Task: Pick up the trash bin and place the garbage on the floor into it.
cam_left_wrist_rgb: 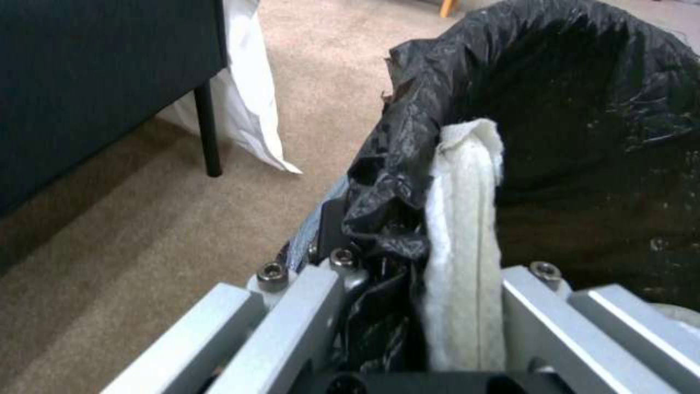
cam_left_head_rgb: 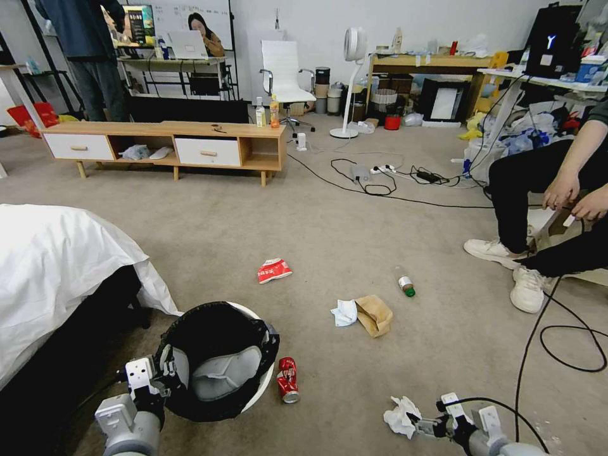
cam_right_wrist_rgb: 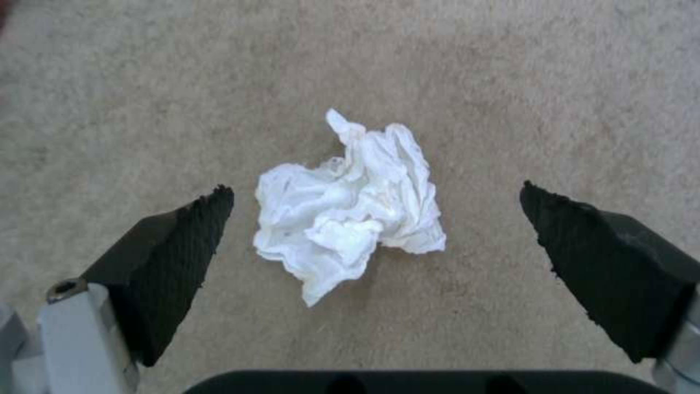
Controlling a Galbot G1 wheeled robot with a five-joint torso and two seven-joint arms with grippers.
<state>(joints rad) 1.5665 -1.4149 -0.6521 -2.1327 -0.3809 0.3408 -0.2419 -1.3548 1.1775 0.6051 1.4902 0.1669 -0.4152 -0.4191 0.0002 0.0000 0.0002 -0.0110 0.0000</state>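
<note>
Black-lined trash bin (cam_left_head_rgb: 218, 361): held at the robot's lower left, tilted with its mouth toward the camera, beside the white-draped bed (cam_left_head_rgb: 57, 266).
Left gripper (cam_left_wrist_rgb: 415, 273): clamped on the bin's near rim, bag and white wall pinched between its fingers.
Inside the bin: black bag and a pale base; no litter that I can make out.
Red can (cam_left_head_rgb: 287, 379): lying on the floor (cam_left_head_rgb: 329, 215) just right of the bin.
Snack wrapper (cam_left_head_rgb: 273, 270), tissue (cam_left_head_rgb: 344, 313) with brown paper bag (cam_left_head_rgb: 374, 315), green-capped bottle (cam_left_head_rgb: 406, 285): scattered on the carpet farther out.
Crumpled tissue (cam_right_wrist_rgb: 350, 205): on the carpet at lower right.
Right gripper (cam_right_wrist_rgb: 375, 216): spread wide, straddling that tissue without touching it.
Progress: bin picked up; apparently all the garbage remains.
</note>
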